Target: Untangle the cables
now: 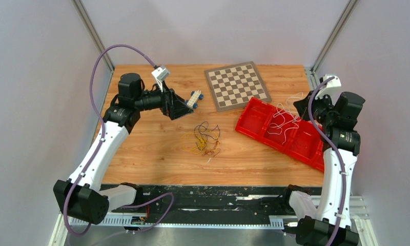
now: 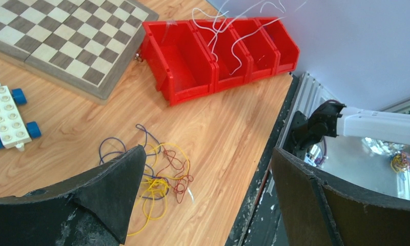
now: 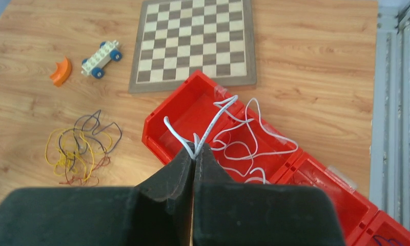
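Grey walls [image 1: 218, 25] surround wooden table [image 1: 151, 148] holding cables [image 1: 203, 139].

Pale grey walls [image 1: 208, 25], wooden table [image 1: 157, 148]

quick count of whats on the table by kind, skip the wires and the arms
chessboard: 1
toy car: 1
orange curved piece: 1
red bins: 4, joined in a row
total: 7
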Robot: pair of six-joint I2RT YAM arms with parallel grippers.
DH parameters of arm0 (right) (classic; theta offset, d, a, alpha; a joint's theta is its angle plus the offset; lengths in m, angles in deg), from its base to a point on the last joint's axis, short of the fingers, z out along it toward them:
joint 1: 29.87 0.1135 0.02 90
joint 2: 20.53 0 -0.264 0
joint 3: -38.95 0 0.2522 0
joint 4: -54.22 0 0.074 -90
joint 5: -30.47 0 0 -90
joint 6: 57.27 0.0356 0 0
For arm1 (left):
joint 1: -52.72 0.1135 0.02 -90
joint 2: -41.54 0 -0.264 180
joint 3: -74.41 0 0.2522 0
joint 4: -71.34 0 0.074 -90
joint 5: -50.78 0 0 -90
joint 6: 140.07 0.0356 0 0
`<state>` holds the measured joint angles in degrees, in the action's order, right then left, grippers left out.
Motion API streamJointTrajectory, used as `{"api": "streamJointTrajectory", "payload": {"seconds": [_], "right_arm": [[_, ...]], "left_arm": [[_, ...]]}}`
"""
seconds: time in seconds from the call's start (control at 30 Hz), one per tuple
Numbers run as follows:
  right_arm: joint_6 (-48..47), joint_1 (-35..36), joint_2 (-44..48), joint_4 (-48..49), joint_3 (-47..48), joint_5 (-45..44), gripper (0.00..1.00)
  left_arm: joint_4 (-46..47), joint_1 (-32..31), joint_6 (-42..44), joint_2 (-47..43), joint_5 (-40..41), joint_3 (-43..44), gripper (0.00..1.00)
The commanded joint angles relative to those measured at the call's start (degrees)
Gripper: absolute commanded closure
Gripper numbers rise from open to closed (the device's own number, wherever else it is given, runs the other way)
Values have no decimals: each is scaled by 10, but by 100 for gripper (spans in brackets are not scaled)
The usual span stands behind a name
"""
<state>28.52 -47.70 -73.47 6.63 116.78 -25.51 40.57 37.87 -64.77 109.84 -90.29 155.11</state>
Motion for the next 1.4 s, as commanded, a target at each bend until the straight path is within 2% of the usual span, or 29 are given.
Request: {"api": "streamJointTrajectory", "payload": {"seconds": [0.0,0.37,0.47,0.63,0.73,0.9,1.03,1.2,1.37], "right_arm": [[-42,-4,0,-42,-28,14,100],[-32,-3,-44,-62,-94,-46,100],[-43,-6,-71,-63,-78,-78,100],[-92,-58,-38,-68,-28,18,100],[-126,-59,-9,-87,-16,13,100],[-186,-60,7,-132,-17,-61,100],[-227,-59,13,-151,-21,-87,100],[-222,-57,-8,-158,-32,-66,100],[-199,-41,-81,-158,-18,-20,100]], "left_arm": [[-23,0,42,-30,9,-5,0],[-28,3,42,-27,18,3,0],[-27,3,42,-23,19,1,0],[-25,4,42,-25,27,-2,0],[-17,4,41,-27,25,-8,0],[1,4,30,-21,14,-17,0],[6,4,24,-12,6,-13,0],[10,4,21,-6,2,-11,0],[10,4,15,-2,4,-12,0]]}}
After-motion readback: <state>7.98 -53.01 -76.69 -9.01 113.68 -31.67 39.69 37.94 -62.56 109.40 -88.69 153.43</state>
